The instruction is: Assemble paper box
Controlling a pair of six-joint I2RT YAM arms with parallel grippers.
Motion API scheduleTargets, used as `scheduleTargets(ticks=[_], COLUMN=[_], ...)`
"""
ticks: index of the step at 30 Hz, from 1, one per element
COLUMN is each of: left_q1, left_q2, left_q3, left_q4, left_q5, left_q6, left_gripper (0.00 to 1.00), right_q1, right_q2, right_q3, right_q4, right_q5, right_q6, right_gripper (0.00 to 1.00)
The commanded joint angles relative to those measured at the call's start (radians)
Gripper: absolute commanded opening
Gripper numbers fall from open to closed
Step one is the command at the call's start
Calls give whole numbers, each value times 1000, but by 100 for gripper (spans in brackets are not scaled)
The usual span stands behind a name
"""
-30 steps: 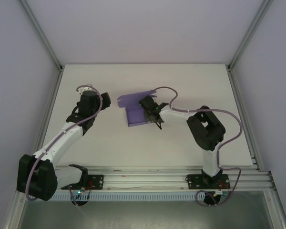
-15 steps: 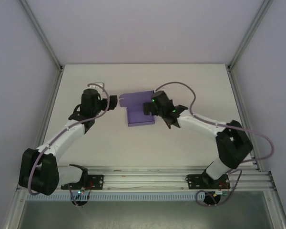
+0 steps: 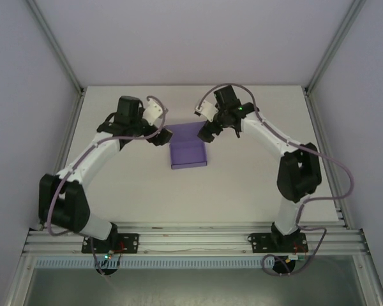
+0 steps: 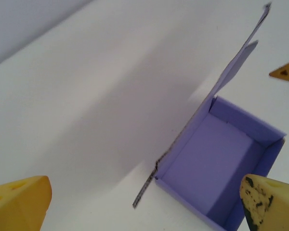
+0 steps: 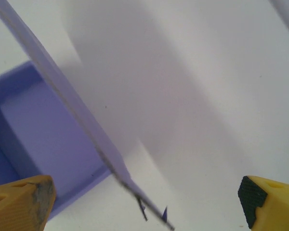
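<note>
The purple paper box (image 3: 188,155) lies as an open tray on the white table, its lid (image 3: 186,131) standing up along the far side. My left gripper (image 3: 164,136) hovers open at the box's far left corner. In the left wrist view the tray (image 4: 216,166) lies beside the right finger (image 4: 272,202) and the lid (image 4: 237,65) rises behind it. My right gripper (image 3: 206,134) is open at the far right corner. In the right wrist view the lid's edge (image 5: 86,127) runs diagonally between the yellow fingers (image 5: 19,202), with the tray (image 5: 36,137) to the left. Nothing is gripped.
The white table (image 3: 262,185) spreads round the box. An aluminium rail (image 3: 191,239) carrying both arm bases runs along the near edge. Frame posts and pale walls stand at the left (image 3: 67,137), right (image 3: 322,137) and back.
The right gripper has opened and let go of the box, then swung to its far right corner. The left arm has reached in to the far left corner. The lid now leans further back.
</note>
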State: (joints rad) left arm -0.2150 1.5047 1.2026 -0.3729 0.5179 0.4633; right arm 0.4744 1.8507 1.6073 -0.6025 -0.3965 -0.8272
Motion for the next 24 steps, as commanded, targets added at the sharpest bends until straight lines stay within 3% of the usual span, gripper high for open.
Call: scheduleTargets(ticks=[1,3,7,11,13,15,16,24], left_q1=[5,4,5,-9,-17,-30,-38,-80], left_q2=[72,109,155,208,234,252,261,260], left_q3=[66,108,157,209,235,238,239,222], left_q4=[-175,-213,-254,-281,-318,-313,-311,-230], left_q5=[11,19,42,10,1,-55,-86,-217], left_q6=[138,168,204,177,184,178,169,80], left_gripper=[95,89,67,52,37,9,1,0], right_q1=[-18,-20,-20,-19,-18,-19,-20,-19], right_q2=[57,95,146,168,168,171,172,165], right_q3=[104,155,206,225,227,234,237,240], right_q4=[-203,-251,-286,-307,-306,-301,-299,-289], right_q5=[-43,-47,-41,-36,-46,-51,-52,-44], right_q6=[-163,-182,-193,-181,-174,-156,-146,-55], right_gripper=[91,82,51,38,29,23,20,9])
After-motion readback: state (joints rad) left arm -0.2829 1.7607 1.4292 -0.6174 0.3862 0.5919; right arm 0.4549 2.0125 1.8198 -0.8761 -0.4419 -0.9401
